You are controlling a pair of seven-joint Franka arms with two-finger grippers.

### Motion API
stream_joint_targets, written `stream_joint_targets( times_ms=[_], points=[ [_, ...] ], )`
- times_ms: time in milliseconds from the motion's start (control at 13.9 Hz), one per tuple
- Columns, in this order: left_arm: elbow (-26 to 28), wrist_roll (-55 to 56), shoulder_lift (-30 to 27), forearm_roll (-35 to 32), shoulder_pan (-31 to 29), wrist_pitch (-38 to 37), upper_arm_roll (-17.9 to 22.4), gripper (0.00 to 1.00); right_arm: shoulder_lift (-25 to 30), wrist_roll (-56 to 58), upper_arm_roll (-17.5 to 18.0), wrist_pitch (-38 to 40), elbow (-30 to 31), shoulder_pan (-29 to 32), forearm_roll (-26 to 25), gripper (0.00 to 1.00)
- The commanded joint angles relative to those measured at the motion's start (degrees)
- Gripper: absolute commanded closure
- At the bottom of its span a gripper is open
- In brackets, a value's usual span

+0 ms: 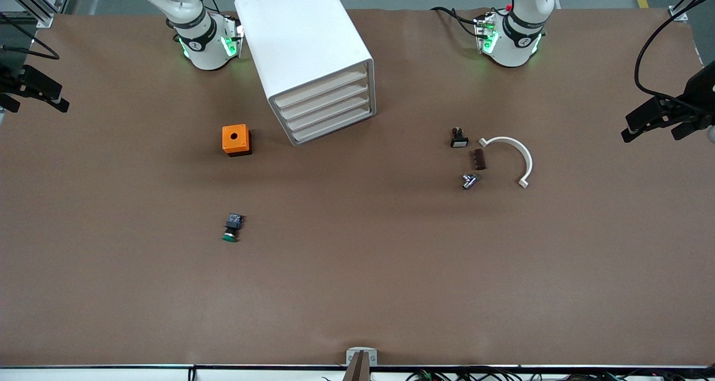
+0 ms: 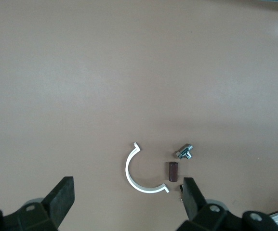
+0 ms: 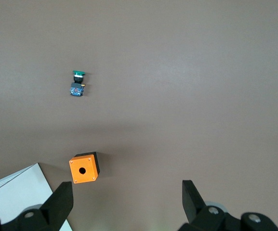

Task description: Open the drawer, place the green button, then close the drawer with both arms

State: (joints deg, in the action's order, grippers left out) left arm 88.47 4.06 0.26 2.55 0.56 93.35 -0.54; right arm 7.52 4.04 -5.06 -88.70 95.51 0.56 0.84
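The front view looks down from high across the table (image 1: pixel 357 291), facing both arm bases and taking in the whole top; the left wrist view hangs well above the table, looking down onto the white curved clip (image 2: pixel 141 173), also seen in the front view (image 1: pixel 516 155); the right wrist view, equally high, looks down on the orange box (image 3: pixel 84 168), shared with the front view (image 1: pixel 236 139).
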Motion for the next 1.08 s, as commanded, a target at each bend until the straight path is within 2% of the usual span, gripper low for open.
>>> stream_joint_targets(
  times_ms=[0,359,574,1005],
  points=[
    [-0.85,-0.01,-0.26,-1.14,0.06,-1.15,-0.25,0.01,1.19,0.18,0.66,0.01,0.64,0.93,-0.49,0.00],
    [-0.23,0.07,0.17,-0.97,-0.65,-2.29,0.19,0.01,0.84,0.44,0.66,0.19,-0.23,0.93,-0.49,0.00],
    [-0.23,-0.88,2.45,-0.97,-2.05,-4.32,0.28,0.01,0.31,0.71,0.66,0.10,-0.76,1.02,-0.49,0.00],
    [-0.32,0.16,12.64,-0.61,-0.57,-4.23,-0.33,0.01,-1.44,0.35,0.66,0.10,-1.12,0.76,-0.49,0.00]
  ],
)
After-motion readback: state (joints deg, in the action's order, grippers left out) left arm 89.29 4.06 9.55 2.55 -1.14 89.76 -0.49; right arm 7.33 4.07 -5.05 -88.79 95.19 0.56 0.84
